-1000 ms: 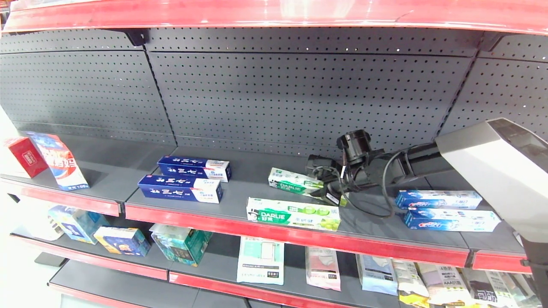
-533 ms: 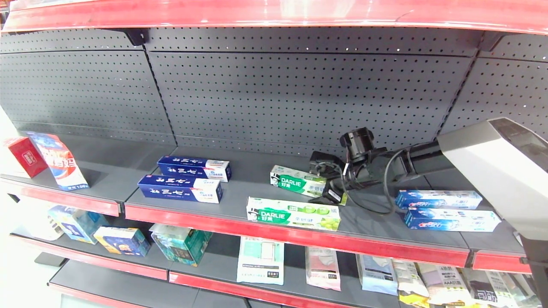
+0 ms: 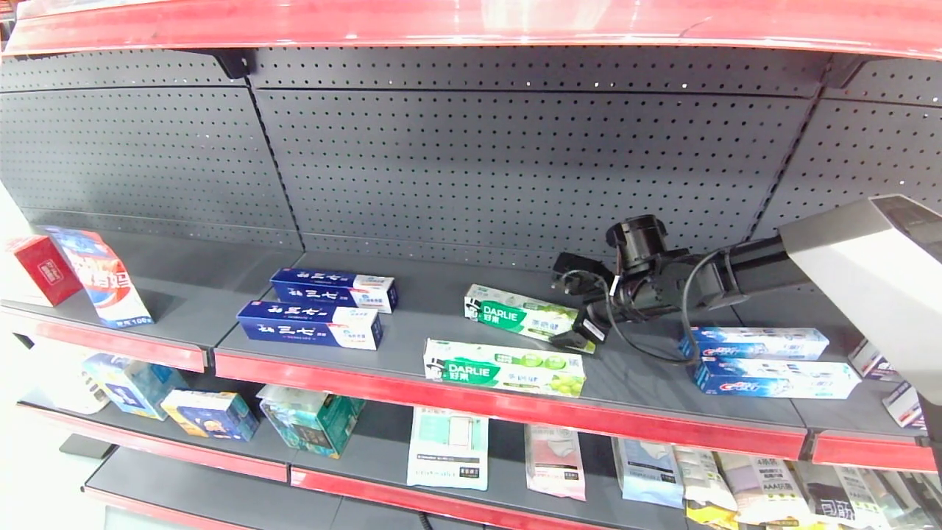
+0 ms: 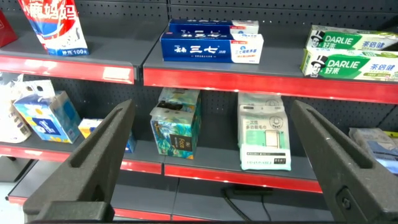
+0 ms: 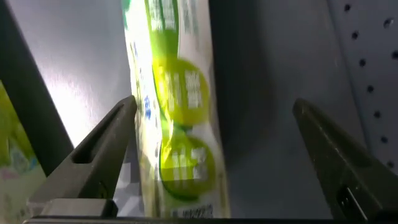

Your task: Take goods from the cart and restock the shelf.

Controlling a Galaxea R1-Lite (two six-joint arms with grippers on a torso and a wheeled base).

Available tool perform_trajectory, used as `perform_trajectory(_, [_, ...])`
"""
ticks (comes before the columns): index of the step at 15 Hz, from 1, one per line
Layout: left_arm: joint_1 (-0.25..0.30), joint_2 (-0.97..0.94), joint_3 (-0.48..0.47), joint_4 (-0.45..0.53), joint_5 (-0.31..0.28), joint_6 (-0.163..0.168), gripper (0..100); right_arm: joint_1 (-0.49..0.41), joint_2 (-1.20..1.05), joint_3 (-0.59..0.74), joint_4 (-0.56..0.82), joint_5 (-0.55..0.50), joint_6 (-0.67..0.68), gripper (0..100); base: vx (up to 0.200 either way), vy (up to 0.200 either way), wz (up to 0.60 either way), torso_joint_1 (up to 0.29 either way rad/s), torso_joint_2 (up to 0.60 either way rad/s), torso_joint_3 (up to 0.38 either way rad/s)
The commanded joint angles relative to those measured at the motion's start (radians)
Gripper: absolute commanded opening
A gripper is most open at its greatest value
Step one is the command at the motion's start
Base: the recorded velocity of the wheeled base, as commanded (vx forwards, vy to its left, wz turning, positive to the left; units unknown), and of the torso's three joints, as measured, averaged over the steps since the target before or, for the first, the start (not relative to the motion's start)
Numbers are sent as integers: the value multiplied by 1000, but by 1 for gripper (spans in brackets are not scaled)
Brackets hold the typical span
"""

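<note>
Bare shelf deck (image 3: 427, 316) is lying between the 2 dark blue boxes (image 3: 309, 324) and the 2 green boxes (image 3: 504, 368), and a bare strip is running behind every box to the pegboard (image 3: 515, 162). The right gripper (image 3: 578, 305), fingers apart, is filling the gap between the rear green box (image 3: 515, 313) and the 2 light blue boxes (image 3: 765, 361). The red upper shelf (image 3: 471, 22) is capping headroom.

Red box (image 3: 44, 269) just beside blue pouch (image 3: 99, 276); below, tissue packs (image 3: 210, 414), white packet (image 3: 447, 447).
</note>
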Motion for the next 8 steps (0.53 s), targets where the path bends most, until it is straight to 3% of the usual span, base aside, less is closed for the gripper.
perform_trajectory(1, [0,1,0,0,0,0,100,-5,-4,6,-1,-15,-1,100,0,0,0,0,0,0])
perform_trajectory(8, [0,1,0,0,0,0,100,-11,-1,6,-1,-35,13,100,0,0,0,0,0,0])
